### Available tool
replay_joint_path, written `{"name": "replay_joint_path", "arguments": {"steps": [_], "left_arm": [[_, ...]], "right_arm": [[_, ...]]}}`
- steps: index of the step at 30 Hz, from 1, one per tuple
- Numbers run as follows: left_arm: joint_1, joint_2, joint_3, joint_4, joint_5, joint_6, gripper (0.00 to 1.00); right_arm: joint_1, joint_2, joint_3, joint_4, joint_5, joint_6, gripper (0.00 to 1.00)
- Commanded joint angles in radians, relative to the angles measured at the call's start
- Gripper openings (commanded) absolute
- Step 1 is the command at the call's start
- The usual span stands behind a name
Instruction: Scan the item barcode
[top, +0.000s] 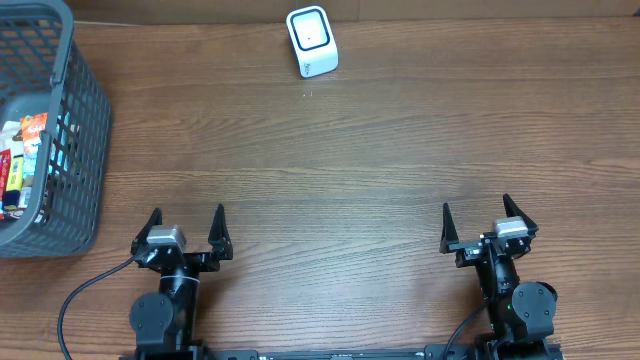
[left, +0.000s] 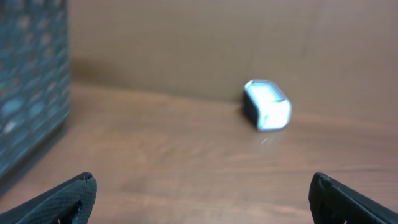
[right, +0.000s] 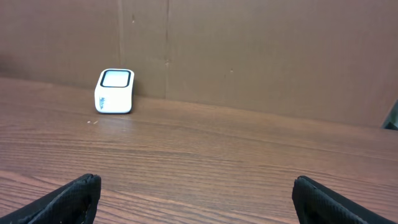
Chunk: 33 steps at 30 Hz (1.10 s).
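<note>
Showing the left arm moving and the right arm still at the near edge of the wooden worktop (top: 350, 170), seen from overhead. The left gripper (top: 187, 212) points toward the far side with its jaws spread wide and nothing between them; the right gripper (top: 477, 204) stands likewise, jaws fully apart and empty. The two grippers are well apart from each other, and neither touches any object. A grey mesh basket (top: 85, 140) sits at the left edge of the worktop, partly cut off by the frame, and holds several small packaged items (top: 22, 165), among them orange, yellow and white packs; no barcode can be made out on them. The white barcode scanner (top: 312, 41) stands at the far edge, slightly left of centre, well apart from the basket and from both grippers. In the left wrist view the scanner appears blurred to the right of centre, with the basket wall at the left margin. In the right wrist view the scanner appears sharp at upper left, standing before a brown panel (right: 249, 50). A black cable (top: 75, 300) loops from the left arm's base.
</note>
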Motion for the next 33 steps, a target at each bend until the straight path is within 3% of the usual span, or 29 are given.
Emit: {"name": "replay_joint_path", "arguments": {"steps": [1,6,15,22,28,33], "left_arm": [[-0.008,-0.010,0.078,0.044,0.138,0.024,1.00],[-0.008,-0.004,0.355,0.032,0.114,0.029,0.99],[-0.008,0.156,0.885,0.020,0.060,0.229,1.00],[-0.008,0.374,1.212,0.148,0.050,0.381,1.00],[-0.008,0.632,1.482,0.219,-0.160,0.444,1.00],[-0.008,0.896,1.689,0.166,-0.252,0.526,1.00]], "right_arm": [[-0.005,-0.009,-0.011,0.005,-0.005,-0.004,1.00],[-0.005,-0.009,-0.011,0.005,-0.005,-0.004,1.00],[-0.005,-0.009,-0.011,0.005,-0.005,-0.004,1.00],[-0.005,-0.009,-0.011,0.005,-0.005,-0.004,1.00],[-0.005,-0.009,-0.011,0.005,-0.005,-0.004,1.00],[-0.005,-0.009,-0.011,0.005,-0.005,-0.004,1.00]]}}
